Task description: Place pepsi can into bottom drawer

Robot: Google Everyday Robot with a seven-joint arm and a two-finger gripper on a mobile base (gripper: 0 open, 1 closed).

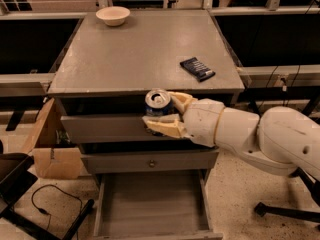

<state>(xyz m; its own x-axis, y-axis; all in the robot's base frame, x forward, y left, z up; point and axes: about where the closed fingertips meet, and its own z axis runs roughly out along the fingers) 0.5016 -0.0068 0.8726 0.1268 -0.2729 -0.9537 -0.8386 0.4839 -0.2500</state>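
Observation:
The pepsi can (157, 104), dark blue with a silver top and pull tab, is upright between my gripper's cream fingers (165, 128). My gripper (165, 113) is shut on it and holds it in front of the cabinet's top drawer, beyond the tabletop's front edge. The bottom drawer (152, 204) is pulled open below, showing a plain grey floor with nothing in it. My white arm (250, 134) reaches in from the right.
A flat dark-blue snack packet (197, 68) lies on the grey tabletop (140, 49) at the right. A cream bowl (113, 15) sits at the back left. A cardboard box (50, 144) stands left of the cabinet. A chair base (285, 211) is at the lower right.

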